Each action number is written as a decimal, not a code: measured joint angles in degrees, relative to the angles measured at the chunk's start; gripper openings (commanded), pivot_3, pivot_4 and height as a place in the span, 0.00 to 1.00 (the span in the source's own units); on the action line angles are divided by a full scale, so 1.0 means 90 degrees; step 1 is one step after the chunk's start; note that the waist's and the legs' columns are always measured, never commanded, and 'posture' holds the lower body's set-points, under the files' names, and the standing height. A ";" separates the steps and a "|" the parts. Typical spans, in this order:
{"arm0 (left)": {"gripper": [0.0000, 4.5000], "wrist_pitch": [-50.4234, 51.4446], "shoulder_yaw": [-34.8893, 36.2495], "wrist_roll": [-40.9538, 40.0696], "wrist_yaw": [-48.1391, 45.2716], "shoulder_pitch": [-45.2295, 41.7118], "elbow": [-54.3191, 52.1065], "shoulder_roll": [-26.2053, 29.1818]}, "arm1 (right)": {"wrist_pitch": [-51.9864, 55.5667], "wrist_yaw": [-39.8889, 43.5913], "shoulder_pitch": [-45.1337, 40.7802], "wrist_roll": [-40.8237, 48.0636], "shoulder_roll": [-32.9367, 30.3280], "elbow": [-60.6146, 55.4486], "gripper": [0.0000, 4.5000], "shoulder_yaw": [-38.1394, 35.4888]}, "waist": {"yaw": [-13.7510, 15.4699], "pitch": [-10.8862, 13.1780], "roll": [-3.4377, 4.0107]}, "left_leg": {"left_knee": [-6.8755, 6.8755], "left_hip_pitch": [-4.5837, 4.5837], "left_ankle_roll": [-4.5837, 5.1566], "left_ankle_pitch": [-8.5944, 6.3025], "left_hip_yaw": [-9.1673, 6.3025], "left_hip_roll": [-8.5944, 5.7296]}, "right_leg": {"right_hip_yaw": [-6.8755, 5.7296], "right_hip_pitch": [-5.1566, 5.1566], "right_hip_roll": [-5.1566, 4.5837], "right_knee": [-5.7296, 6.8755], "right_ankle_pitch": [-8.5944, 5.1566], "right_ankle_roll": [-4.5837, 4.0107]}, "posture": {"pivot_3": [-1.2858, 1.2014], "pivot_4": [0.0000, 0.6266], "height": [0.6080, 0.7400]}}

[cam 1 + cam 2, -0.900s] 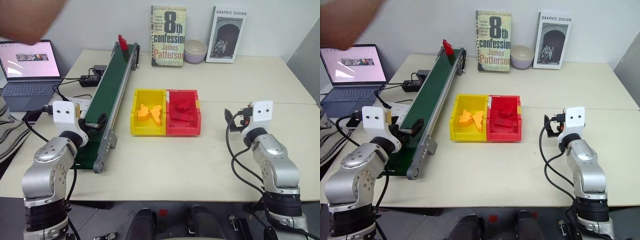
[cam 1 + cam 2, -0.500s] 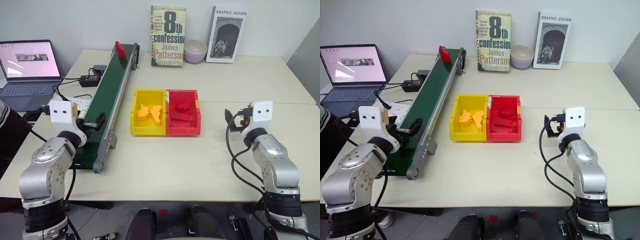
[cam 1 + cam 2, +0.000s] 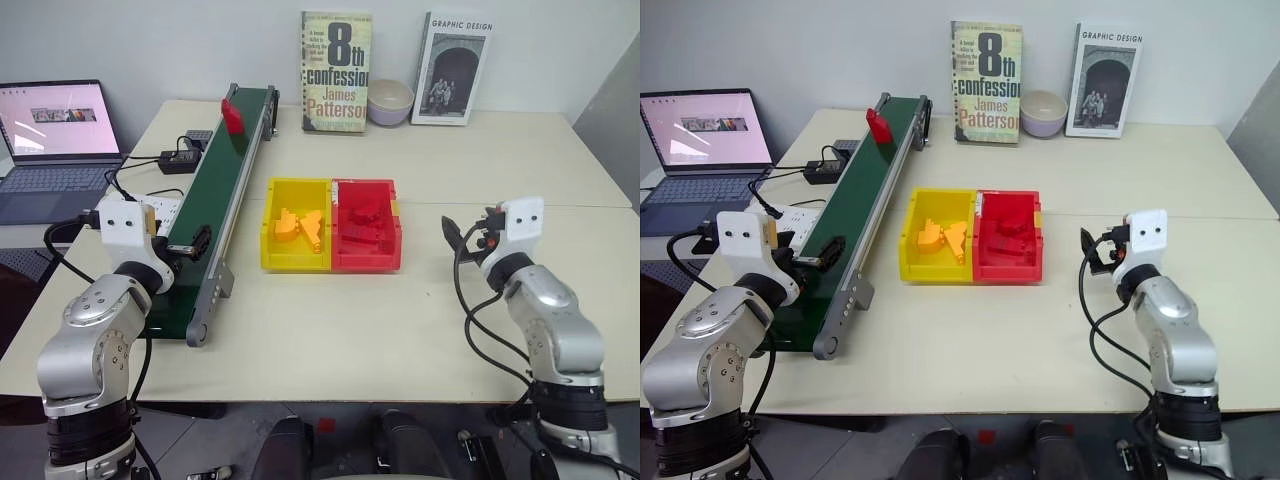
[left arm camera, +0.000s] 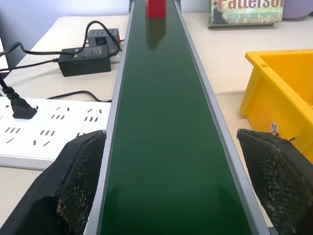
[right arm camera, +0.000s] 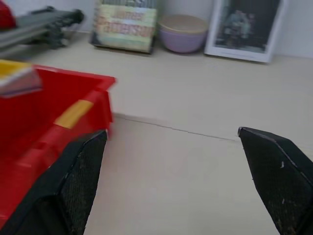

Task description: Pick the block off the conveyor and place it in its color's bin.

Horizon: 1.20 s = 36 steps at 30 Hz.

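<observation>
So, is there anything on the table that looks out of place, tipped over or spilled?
Nothing stands out. The red block sits on the conveyor near its far end. The yellow bin and red bin sit side by side, each holding pieces of its own colour. Both books lean against the wall.

Place: an office-like robotics test room or lab, set up for a sorting trial.
Desk: a wide pale desk (image 3: 420, 330) against a plain white wall.
Test rig: a small green conveyor (image 3: 215, 195) lies along the desk beside a yellow bin (image 3: 297, 226) and a red bin (image 3: 366, 226) set side by side.
Electronics: an open laptop (image 3: 55, 145) with its screen lit, a white power strip (image 4: 44, 129) and a black power adapter (image 4: 85, 61) with loose cables.
Props: two books (image 3: 337, 72) propped upright against the wall, with a pale bowl (image 3: 391, 103) between them.
</observation>
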 measured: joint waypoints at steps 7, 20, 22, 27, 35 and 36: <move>0.99 -0.0004 -0.0042 -0.0003 -0.0004 -0.0058 0.0082 -0.0002 | 0.0548 0.1626 -0.0230 0.1164 -0.0725 -0.0396 1.00 0.0247 | 0.0003 -0.0001 -0.0001 | -0.0005 -0.0005 0.0000 0.0000 -0.0018 0.0004 | 0.0001 0.0000 -0.0003 -0.0002 -0.0001 -0.0001 | 0.52 0.24 1.00; 0.99 -0.0167 -0.0248 0.0013 -0.0154 -0.0389 0.0418 -0.0047 | 0.1616 0.3071 -0.0839 0.2898 -0.1030 -0.0874 1.00 0.0821 | 0.0012 -0.0002 -0.0004 | -0.0001 -0.0011 0.0000 0.0000 -0.0019 0.0005 | 0.0002 -0.0001 -0.0012 -0.0007 0.0000 -0.0001 | 0.52 0.24 1.00; 0.99 -0.0180 -0.0247 0.0018 -0.0122 -0.0402 0.0418 -0.0073 | 0.1614 0.3055 -0.0853 0.2898 -0.1025 -0.0874 1.00 0.0871 | 0.0013 -0.0002 -0.0003 | -0.0001 -0.0011 0.0000 0.0000 -0.0019 0.0006 | 0.0001 -0.0001 -0.0015 -0.0006 0.0000 -0.0001 | 0.52 0.24 1.00; 0.99 -0.0197 -0.0183 0.0015 -0.0032 -0.0402 0.0414 -0.0143 | 0.1607 0.2969 -0.0886 0.2927 -0.0967 -0.0875 1.00 0.0874 | 0.0015 -0.0002 -0.0004 | -0.0001 -0.0011 0.0000 0.0000 -0.0021 0.0007 | 0.0001 -0.0001 -0.0016 -0.0005 0.0000 -0.0001 | 0.52 0.24 1.00; 0.99 -0.0277 -0.0164 0.0018 0.0012 -0.0402 0.0412 -0.0142 | 0.1548 0.2886 -0.0906 0.3012 -0.0850 -0.0898 1.00 0.0873 | 0.0014 -0.0002 -0.0003 | -0.0001 -0.0011 0.0000 0.0000 -0.0019 0.0007 | 0.0002 -0.0002 -0.0016 -0.0006 0.0000 -0.0001 | 0.52 0.24 1.00; 0.99 -0.0284 -0.0164 0.0020 0.0013 -0.0402 0.0412 -0.0142 | 0.1530 0.2880 -0.0938 0.3023 -0.0819 -0.0910 1.00 0.0873 | 0.0014 -0.0002 -0.0003 | -0.0001 -0.0010 0.0000 0.0000 -0.0020 0.0007 | 0.0002 -0.0002 -0.0016 -0.0005 0.0000 -0.0001 | 0.52 0.24 1.00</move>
